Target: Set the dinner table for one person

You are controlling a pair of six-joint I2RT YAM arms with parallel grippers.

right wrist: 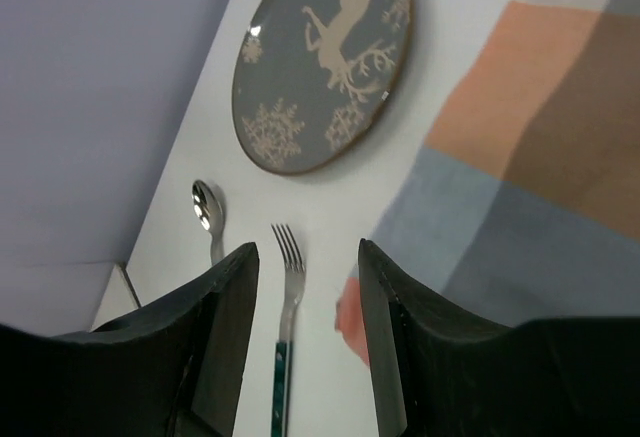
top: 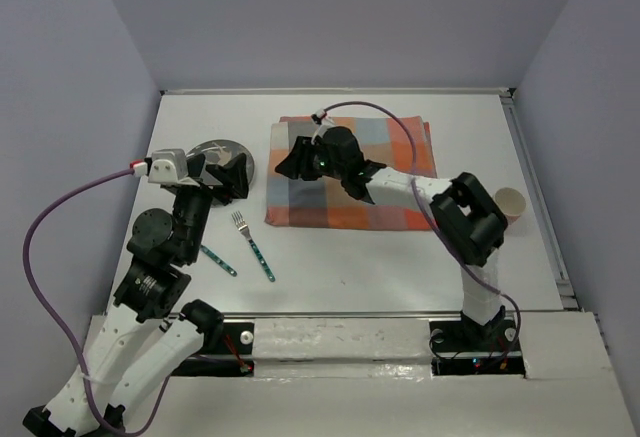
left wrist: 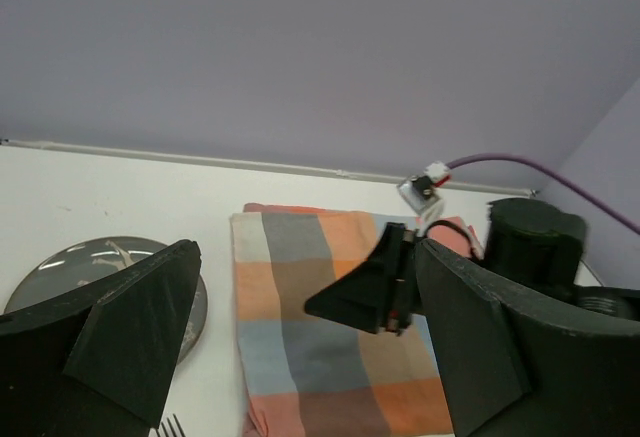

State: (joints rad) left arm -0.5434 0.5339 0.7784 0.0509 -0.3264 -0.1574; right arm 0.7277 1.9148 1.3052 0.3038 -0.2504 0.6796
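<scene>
The white dinner table (top: 400, 267) carries an orange-and-blue checkered cloth (top: 400, 157) at its middle. A grey plate (right wrist: 320, 57) with a white deer pattern lies left of the cloth. Nearer the front lie a fork (top: 252, 245) and a spoon (top: 218, 260), both with green handles. My right gripper (top: 287, 165) hangs over the cloth's left edge, its jaws apart with nothing between them. Through its gap (right wrist: 305, 257) show the fork (right wrist: 290, 267) and bare table. My left gripper (top: 235, 172) stands wide open over the plate's right side, holding nothing.
A paper cup (top: 510, 202) stands at the right, beside the right arm's elbow. The left arm covers part of the spoon and of the plate (top: 222, 147). Grey walls close in the table at the back and on both sides.
</scene>
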